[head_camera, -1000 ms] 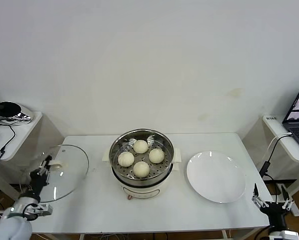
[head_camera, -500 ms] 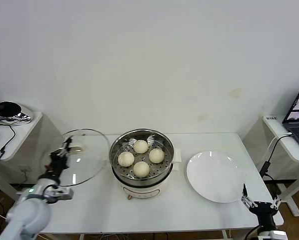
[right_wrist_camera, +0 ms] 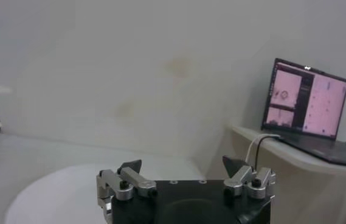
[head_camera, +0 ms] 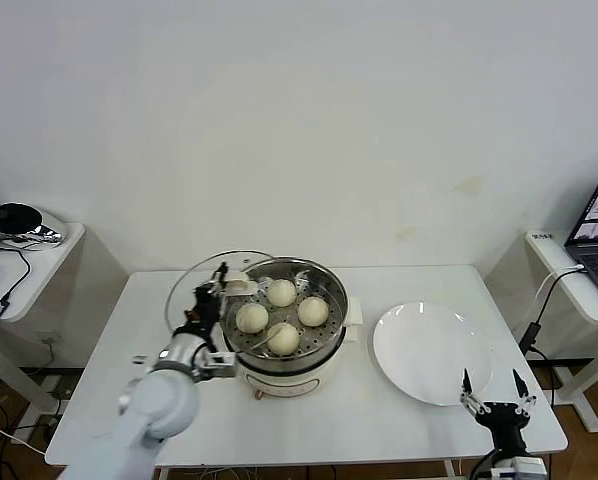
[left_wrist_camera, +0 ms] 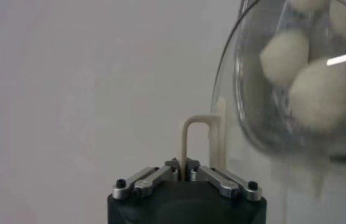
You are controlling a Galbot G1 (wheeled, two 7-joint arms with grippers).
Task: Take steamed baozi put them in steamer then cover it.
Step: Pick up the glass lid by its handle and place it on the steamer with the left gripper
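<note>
1. Left gripper (head_camera: 211, 303) clamped on the cream bar handle of the cover (head_camera: 211, 283), fingers drawn together around it in the left wrist view; glass lid (left_wrist_camera: 282, 91) carried tilted, overlapping only the left half of the steamer (head_camera: 284, 315), not seated.
2. Four steamed baozi (head_camera: 282, 317) sitting on the perforated tray inside the pot, so only the covering step judged left.
3. Likely trouble: lowering while tilted and off-centre, so the metal rim catches the pot's near-left wall, knocks the pot sideways, or presses a bun. Also a thin handle in a narrow grip, so a twist of the heavy glass possible.
4. Bare table (head_camera: 119, 360) to the left for backing off and re-centring; less slack toward the right, with the white plate (head_camera: 431, 352) just beside the pot.
5. Right gripper (head_camera: 495, 396) parked low by the table's front-right corner, near the plate's edge, fingers spread apart, gripping nothing; well apart from the lid's path.
</note>
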